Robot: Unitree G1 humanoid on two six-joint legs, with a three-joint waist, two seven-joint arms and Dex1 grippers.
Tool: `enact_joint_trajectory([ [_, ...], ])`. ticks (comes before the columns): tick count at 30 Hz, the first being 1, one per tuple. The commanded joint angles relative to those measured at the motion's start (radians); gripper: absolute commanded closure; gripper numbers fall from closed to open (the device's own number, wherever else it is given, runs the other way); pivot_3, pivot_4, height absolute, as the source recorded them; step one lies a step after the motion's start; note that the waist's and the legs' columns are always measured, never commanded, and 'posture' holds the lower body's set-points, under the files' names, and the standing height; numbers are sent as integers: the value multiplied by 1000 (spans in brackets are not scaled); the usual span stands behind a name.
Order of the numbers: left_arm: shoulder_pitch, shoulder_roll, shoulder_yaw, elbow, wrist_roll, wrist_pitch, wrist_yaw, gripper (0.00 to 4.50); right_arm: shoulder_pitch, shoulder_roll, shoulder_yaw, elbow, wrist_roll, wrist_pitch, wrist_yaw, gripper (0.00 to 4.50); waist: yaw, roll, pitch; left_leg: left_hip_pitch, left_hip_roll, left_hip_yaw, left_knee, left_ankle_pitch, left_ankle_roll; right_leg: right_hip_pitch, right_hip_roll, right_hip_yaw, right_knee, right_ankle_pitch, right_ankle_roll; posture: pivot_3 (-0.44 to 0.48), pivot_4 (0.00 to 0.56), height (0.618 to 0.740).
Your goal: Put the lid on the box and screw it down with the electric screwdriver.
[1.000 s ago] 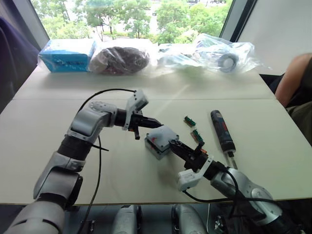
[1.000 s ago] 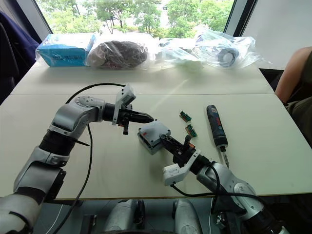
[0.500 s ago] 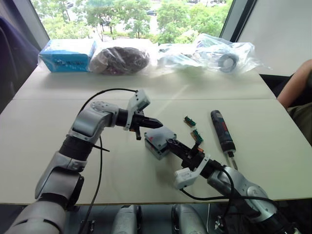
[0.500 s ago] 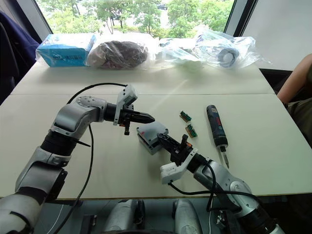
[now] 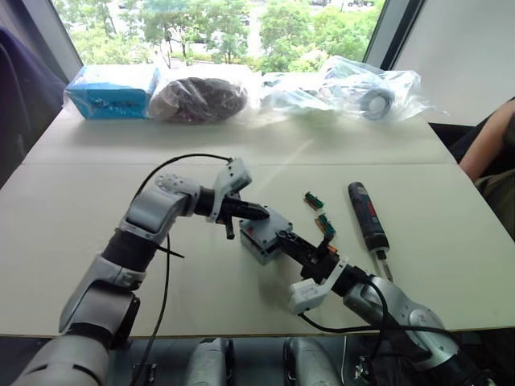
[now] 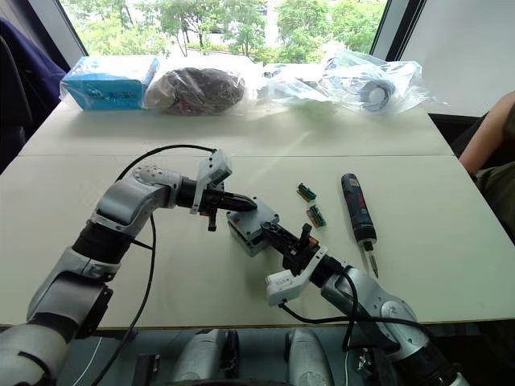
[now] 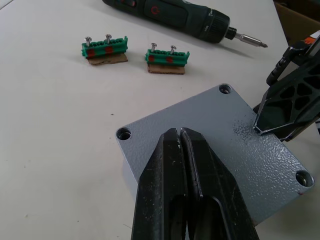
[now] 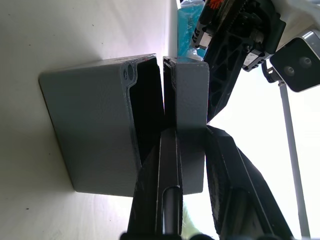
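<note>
The grey box (image 5: 254, 246) stands mid-table with the grey lid (image 5: 272, 220) lying on it. In the right wrist view the lid (image 8: 187, 95) is lifted off the box (image 8: 95, 125) on my right gripper's side, leaving a dark gap. My right gripper (image 5: 283, 239) is shut on that lid edge, one finger in the gap and one on top. My left gripper (image 7: 179, 131) is shut, its tips just over the lid's (image 7: 220, 130) top face. The black electric screwdriver (image 5: 366, 215) lies flat on the table to the right of the box.
Two small green pieces (image 5: 313, 199) (image 5: 325, 225) lie between box and screwdriver. A blue packet (image 5: 109, 90) and plastic bags (image 5: 197, 98) (image 5: 362, 88) line the far edge. A person's arm (image 5: 492, 137) is at the right. A black cable (image 5: 165, 265) hangs from my left arm.
My left gripper has moved right and down, from beside the box to over the lid. The right gripper stays at the lid's edge. The person's arm has drawn back to the right.
</note>
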Motion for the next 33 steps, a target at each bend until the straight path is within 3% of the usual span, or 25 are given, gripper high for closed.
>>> enact_joint_trajectory([
  [1, 8, -4, -48, -24, 41, -35, -7, 4450, 15, -9, 2, -4, -5, -15, 11, 4358, 1, 0, 0, 0, 0, 0, 0, 0, 0, 1, 0, 0, 0, 0, 0, 0, 150, 740],
  [3, 18, -3, -65, -25, 61, -49, -6, 4450, 20, -6, 0, -3, -1, -12, 11, 4358, 3, 0, 0, 1, 0, 0, 0, 0, 0, 2, 0, 0, 0, 0, 0, 0, 150, 740],
  [5, 30, -3, -91, -22, 92, -63, 0, 4500, 24, -2, -4, -2, 4, -5, 16, 3357, 8, 0, -1, 2, 0, 0, 0, 0, 0, 3, 0, 0, 0, 0, 0, 0, 150, 740],
  [9, 56, -1, -132, -6, 143, -96, 11, 4500, 33, -5, -20, -20, 1, -7, 12, 1951, 13, -1, -2, 9, 0, 0, 0, -1, 1, 10, 0, 0, -1, 0, 0, 0, 150, 740],
  [11, 63, -6, -139, 8, 156, -102, 13, 4500, 40, -8, -28, -30, 4, -10, 14, 1301, 15, -2, -4, 19, 0, 0, -1, -6, 10, 19, 0, 0, -2, -4, -4, 0, 150, 740],
  [33, 143, -6, -187, 33, 258, -254, 2, 4500, 105, -12, -100, -130, 59, -59, 44, 1301, 17, -3, -27, 30, 2, 1, -2, -10, 15, 30, -3, 0, -2, -11, -8, 0, 150, 740],
])
